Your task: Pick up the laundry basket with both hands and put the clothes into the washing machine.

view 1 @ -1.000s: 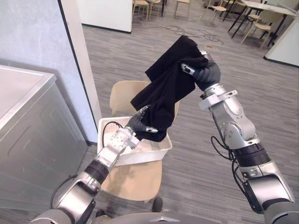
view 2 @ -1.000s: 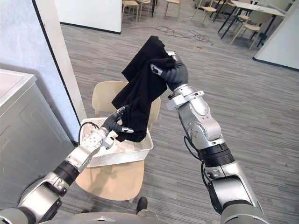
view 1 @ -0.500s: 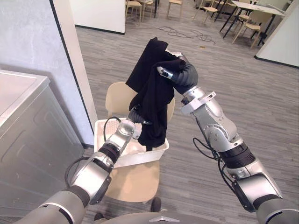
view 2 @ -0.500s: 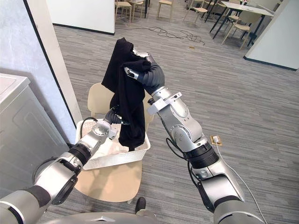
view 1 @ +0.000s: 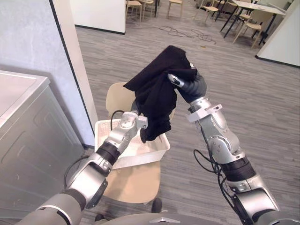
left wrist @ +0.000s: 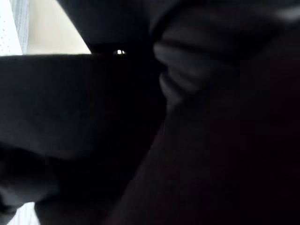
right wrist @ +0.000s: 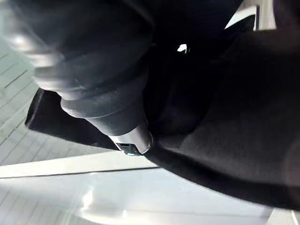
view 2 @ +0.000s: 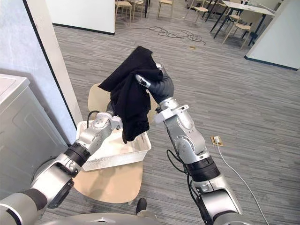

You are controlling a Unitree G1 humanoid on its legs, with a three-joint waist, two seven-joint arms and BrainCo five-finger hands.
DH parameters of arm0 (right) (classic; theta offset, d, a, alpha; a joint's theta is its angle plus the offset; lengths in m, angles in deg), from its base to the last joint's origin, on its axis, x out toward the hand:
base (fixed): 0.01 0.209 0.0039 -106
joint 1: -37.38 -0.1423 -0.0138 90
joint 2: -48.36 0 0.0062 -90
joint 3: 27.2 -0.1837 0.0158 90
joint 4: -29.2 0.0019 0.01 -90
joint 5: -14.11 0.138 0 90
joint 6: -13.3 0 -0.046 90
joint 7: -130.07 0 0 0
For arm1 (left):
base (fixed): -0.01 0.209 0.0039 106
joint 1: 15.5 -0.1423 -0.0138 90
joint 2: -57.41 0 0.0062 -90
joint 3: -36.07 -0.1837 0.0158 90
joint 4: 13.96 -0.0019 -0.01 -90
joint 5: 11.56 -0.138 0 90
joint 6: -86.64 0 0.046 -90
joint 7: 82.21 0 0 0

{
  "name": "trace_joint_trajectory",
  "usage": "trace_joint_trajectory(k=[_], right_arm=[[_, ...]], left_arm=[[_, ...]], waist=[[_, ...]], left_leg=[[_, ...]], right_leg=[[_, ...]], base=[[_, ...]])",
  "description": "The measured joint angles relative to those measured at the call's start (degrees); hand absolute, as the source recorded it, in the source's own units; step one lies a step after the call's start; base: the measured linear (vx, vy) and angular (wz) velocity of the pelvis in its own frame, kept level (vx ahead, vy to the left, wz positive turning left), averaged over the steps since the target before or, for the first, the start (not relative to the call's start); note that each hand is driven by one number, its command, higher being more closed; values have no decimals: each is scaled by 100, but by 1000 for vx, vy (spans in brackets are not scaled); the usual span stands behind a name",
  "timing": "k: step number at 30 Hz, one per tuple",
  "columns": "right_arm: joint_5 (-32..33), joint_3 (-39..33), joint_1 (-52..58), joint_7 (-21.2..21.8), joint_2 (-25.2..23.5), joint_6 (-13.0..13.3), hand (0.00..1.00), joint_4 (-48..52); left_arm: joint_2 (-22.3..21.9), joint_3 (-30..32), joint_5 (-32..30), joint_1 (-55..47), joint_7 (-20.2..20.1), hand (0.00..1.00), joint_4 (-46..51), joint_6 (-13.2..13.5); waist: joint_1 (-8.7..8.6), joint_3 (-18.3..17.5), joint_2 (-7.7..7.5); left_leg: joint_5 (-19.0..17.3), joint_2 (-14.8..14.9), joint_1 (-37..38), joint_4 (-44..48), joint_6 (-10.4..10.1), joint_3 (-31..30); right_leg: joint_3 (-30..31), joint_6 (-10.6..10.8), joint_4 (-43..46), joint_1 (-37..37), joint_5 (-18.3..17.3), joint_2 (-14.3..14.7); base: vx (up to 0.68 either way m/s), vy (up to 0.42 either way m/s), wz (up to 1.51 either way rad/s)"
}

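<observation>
A black garment [view 1: 154,98] hangs bunched above the white laundry basket [view 1: 105,129], which stands on a beige chair [view 1: 133,180]. My right hand [view 1: 192,86] is raised at the garment's top, its thumb and fingers curled into the cloth, which drapes over them. The right wrist view shows a silver fingertip [right wrist: 127,140] pressed against black cloth [right wrist: 225,140]. My left hand [view 2: 114,122] reaches up from the basket into the garment's lower part and is buried in it; dark folds of cloth [left wrist: 211,140] surround it in the left wrist view.
The grey washing machine [view 1: 28,140] stands at the left, beside a white pillar [view 1: 75,70]. Open wood-look floor lies to the right of the chair. Tables and chairs [view 1: 253,16] stand far back.
My right hand has shifted a little with the garment, which has bunched and spread to the left. My left hand has risen into the cloth's lower part.
</observation>
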Motion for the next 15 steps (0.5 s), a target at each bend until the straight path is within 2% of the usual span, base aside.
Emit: trace_joint_trajectory(k=[3,8,10,12,15], right_arm=[[-332,-18,108,-130,1,0,0,-50],[-729,-112,243,-271,-141,-10,0,-320],[-1079,-200,339,-405,-241,-28,0,-511],[-1359,-218,370,-445,-242,-30,0,-640],[-1380,-216,390,-394,-232,-58,0,-798]], left_arm=[[119,59,-8,-88,92,100,199,76],[183,512,-1,-353,230,100,876,235],[251,705,26,-380,242,100,1085,269],[318,888,160,-384,245,100,1263,299],[501,1136,431,-385,216,100,1478,387]], waist=[[-6,0,1],[0,-3,7],[-12,-4,9],[-17,-5,10],[-29,-13,44]], left_leg=[[-24,-3,49,-1,-1,37],[-47,-11,71,3,1,105],[-49,-15,76,4,4,107],[-49,-15,78,5,4,109],[-51,-14,94,7,5,111]], right_leg=[[36,3,0,23,-1,1],[110,10,-1,1,1,0],[114,13,0,3,3,-2],[117,13,0,4,4,-1],[121,14,-1,17,3,0]], base=[[1,-1,-7],[7,-9,-7],[0,0,0],[0,0,0],[0,0,0]])
